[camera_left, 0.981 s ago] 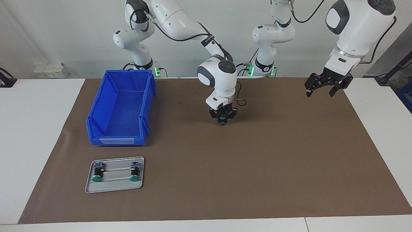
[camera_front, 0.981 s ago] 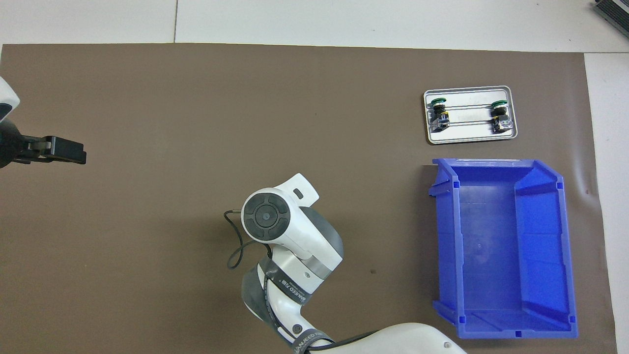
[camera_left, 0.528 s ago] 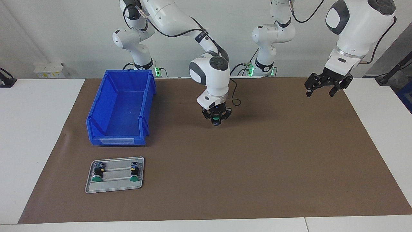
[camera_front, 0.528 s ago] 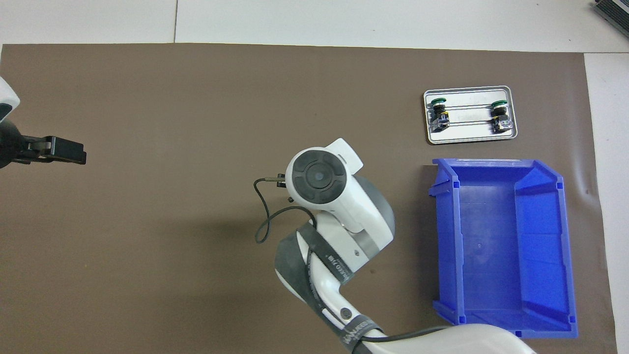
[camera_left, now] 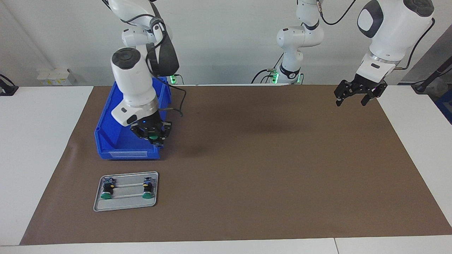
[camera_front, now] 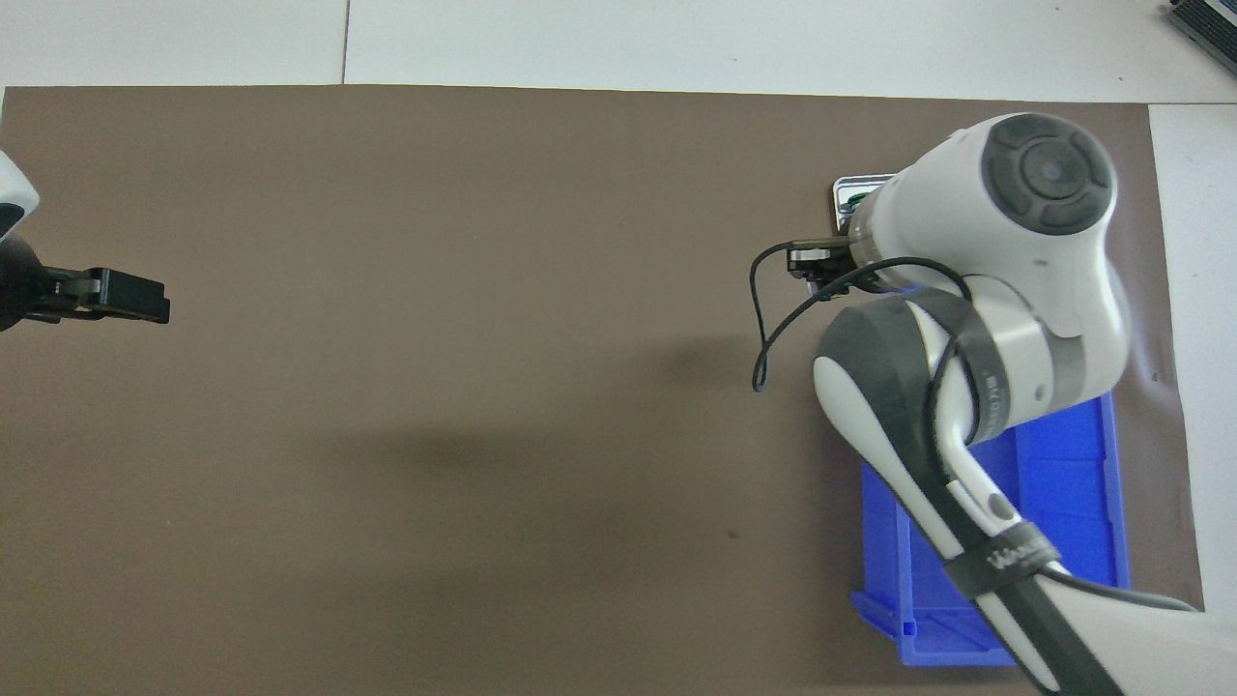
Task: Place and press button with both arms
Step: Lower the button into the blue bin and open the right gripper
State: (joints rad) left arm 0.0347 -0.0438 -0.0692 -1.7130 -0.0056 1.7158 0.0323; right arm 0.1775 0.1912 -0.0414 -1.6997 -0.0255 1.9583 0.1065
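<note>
My right gripper [camera_left: 154,139] is shut on a button [camera_left: 153,134] whose green cap shows between the fingers. It hangs just outside the blue bin [camera_left: 127,154], at the bin's corner farthest from the robots and toward the table's middle. Two more buttons [camera_left: 106,189] [camera_left: 147,188] lie on the small grey tray [camera_left: 125,204], farther from the robots than the bin. In the overhead view the right arm [camera_front: 1044,174] covers most of the tray and part of the bin [camera_front: 1063,483]. My left gripper [camera_left: 356,98] [camera_front: 106,295] waits open and empty over the mat's edge at the left arm's end.
A brown mat [camera_left: 268,176] covers the middle of the white table [camera_left: 35,141]. A loop of black cable [camera_left: 178,106] hangs from the right wrist beside the bin.
The right arm has swung with the button from over the mat's middle to just outside the blue bin. The left arm has not moved.
</note>
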